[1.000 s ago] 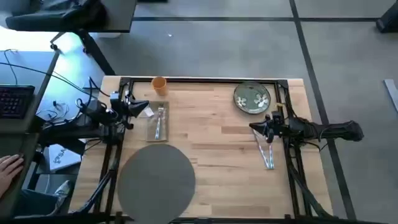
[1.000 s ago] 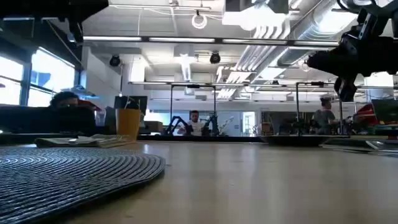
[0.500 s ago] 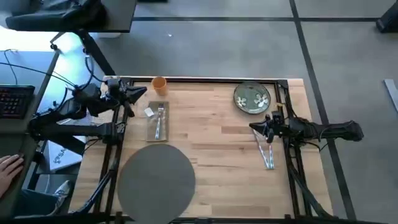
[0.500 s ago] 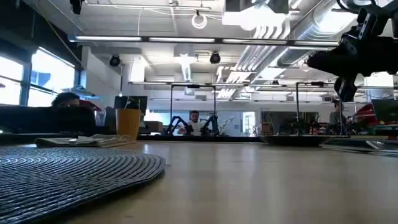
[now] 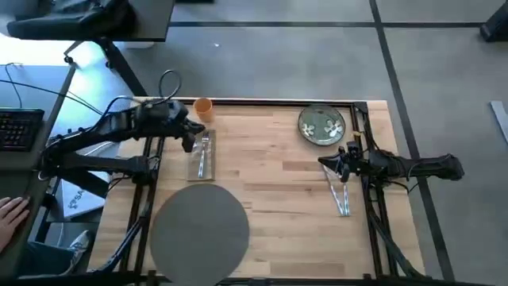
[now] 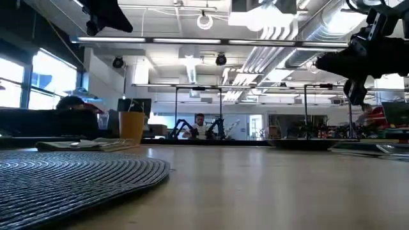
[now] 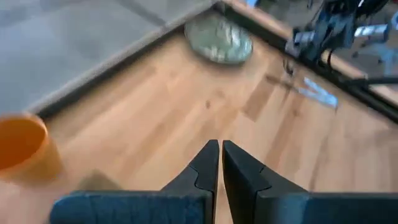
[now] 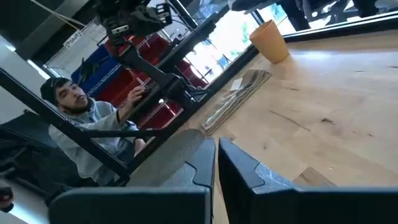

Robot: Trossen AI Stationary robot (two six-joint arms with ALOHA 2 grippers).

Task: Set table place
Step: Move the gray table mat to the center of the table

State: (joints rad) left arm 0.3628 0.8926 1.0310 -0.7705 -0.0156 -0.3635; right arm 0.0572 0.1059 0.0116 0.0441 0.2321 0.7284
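A beige napkin (image 5: 201, 161) lies flat on the table (image 5: 270, 175) at the left, with a silver fork (image 5: 203, 151) on it. An orange cup (image 5: 203, 107) stands at the far edge beside it. The green flowered plate (image 5: 321, 125) sits far right. A knife and a spoon (image 5: 341, 199) lie at the right. The dark woven placemat (image 5: 200, 226) lies at the near edge. My left gripper (image 5: 191, 141) hangs shut high above the napkin's far end (image 6: 105, 16) and holds nothing (image 7: 219, 155). My right gripper (image 5: 322, 162) stays shut in the air over the cutlery's far ends (image 8: 216, 149).
Black frame rails run along the table's left and right edges (image 5: 373, 199). A grey desk with a keyboard (image 5: 20, 127) stands off the left side, and a person's hand (image 5: 12, 210) shows there. A wide stretch of bare wood (image 5: 270, 159) lies between napkin and plate.
My left gripper has swung out from the table's left edge, first toward the far edge, then toward the right. It now stands over the napkin's far end, beside the cup. Its fingers stay shut. Nothing on the table has moved.
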